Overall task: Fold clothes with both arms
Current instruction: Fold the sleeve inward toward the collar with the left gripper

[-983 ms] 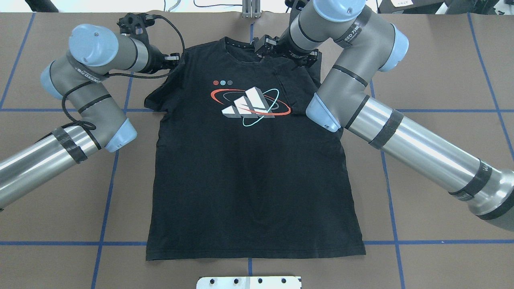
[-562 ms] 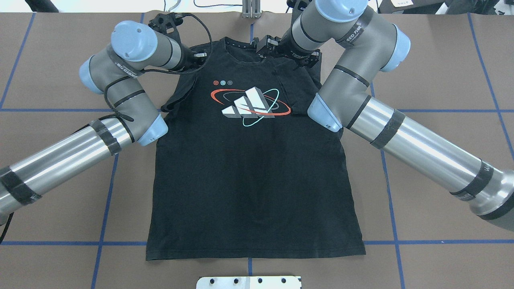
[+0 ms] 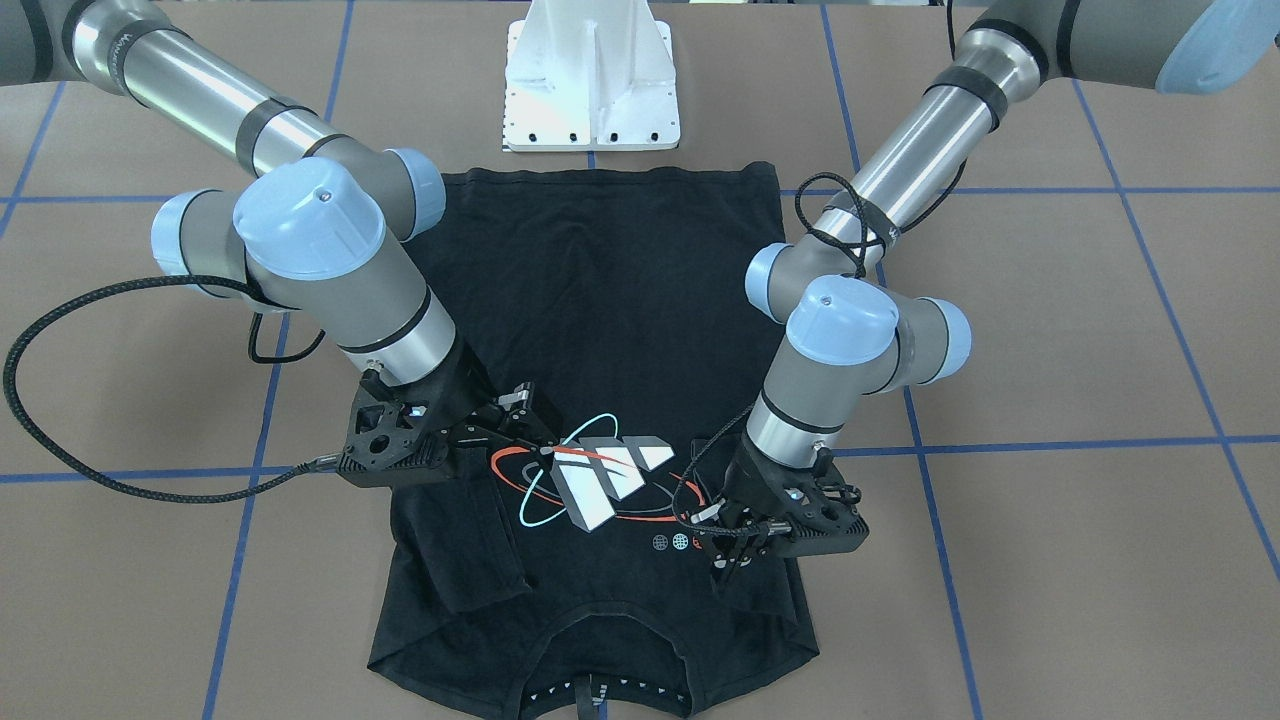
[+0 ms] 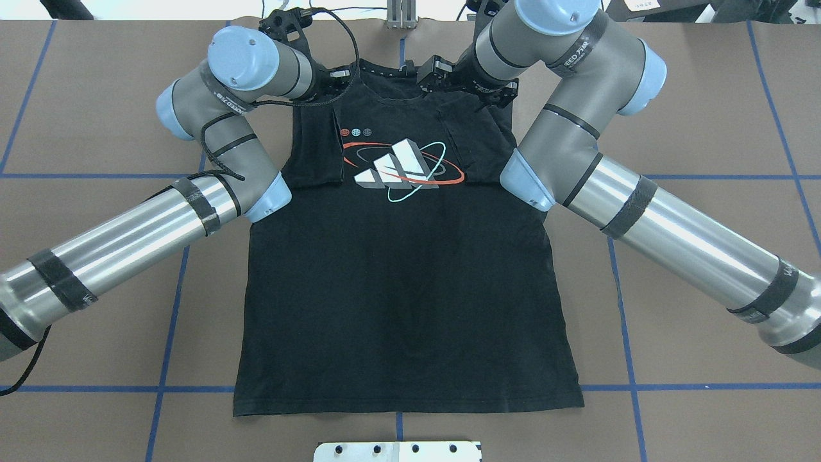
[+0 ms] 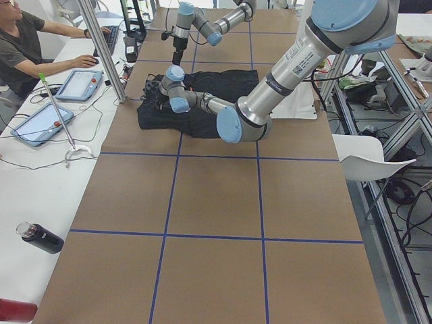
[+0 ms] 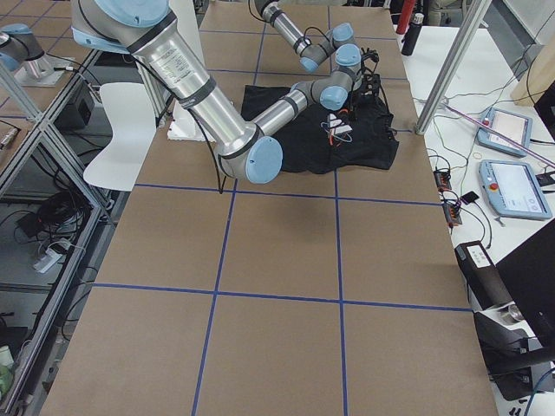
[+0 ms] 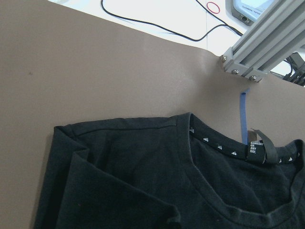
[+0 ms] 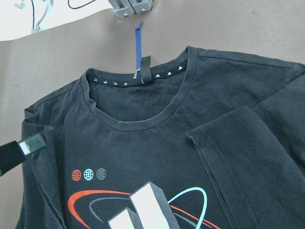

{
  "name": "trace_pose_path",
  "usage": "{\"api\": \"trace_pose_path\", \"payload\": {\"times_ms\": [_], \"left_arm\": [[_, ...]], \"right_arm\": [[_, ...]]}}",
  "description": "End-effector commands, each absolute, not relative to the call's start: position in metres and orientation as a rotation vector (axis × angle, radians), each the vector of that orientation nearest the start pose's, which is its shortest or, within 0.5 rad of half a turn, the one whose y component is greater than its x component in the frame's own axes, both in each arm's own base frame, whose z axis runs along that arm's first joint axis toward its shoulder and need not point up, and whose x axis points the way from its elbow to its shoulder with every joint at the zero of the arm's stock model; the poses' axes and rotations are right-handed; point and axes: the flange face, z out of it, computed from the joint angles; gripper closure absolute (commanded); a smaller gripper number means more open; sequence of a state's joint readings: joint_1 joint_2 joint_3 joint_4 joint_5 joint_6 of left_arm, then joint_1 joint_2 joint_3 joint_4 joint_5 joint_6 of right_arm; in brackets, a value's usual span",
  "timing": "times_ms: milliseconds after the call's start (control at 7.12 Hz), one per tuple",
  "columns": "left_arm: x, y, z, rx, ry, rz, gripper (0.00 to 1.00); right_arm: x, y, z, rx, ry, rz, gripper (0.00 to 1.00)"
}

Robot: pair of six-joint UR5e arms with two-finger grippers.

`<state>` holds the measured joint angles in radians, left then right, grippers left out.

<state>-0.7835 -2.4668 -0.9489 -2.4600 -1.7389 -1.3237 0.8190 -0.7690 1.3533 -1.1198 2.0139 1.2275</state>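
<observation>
The black T-shirt [image 4: 397, 289] lies flat, logo up, collar at the far edge; it also shows in the front view [image 3: 620, 300]. Both sleeves are folded inward over the chest: the left sleeve [image 4: 315, 151] and the right sleeve [image 4: 471, 141]. My left gripper [image 4: 338, 76] sits low at the left shoulder beside the collar and looks shut on the T-shirt's fold edge [image 3: 728, 575]; one of its fingers [image 8: 19, 151] shows in the right wrist view. My right gripper [image 3: 535, 415] hovers over the right shoulder, jaws apart and empty.
The white pedestal base [image 3: 590, 80] stands at the hem side. An aluminium post [image 7: 257, 52] stands just past the collar. Blue tape lines cross the brown table. An operator [image 5: 27, 40] sits at a side bench with tablets. A dark bottle [image 5: 40, 237] lies there.
My left arm swung right toward the collar, carrying the left sleeve up and over; the sleeve now is folded over the chest, still held up by the gripper. The right arm barely moved.
</observation>
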Motion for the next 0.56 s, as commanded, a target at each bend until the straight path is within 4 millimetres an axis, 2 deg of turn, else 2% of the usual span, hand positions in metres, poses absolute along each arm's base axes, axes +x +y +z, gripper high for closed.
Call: {"api": "trace_pose_path", "payload": {"times_ms": [0,140,421], "left_arm": [[0.5106,-0.6739,0.2641,0.467,1.123,-0.369,1.0],[0.5135,-0.6711,0.2613,0.468,1.132,-0.362,0.89],[0.5186,-0.6651,0.26,0.468,1.136,-0.346,0.01]], "right_arm": [[-0.4518,-0.6178,0.2089,0.227,-1.063,0.188,0.0],[-0.4517,-0.6178,0.2113,0.227,-1.06,0.188,0.0],[-0.4517,-0.6178,0.2166,0.227,-1.053,0.182,0.0]]}}
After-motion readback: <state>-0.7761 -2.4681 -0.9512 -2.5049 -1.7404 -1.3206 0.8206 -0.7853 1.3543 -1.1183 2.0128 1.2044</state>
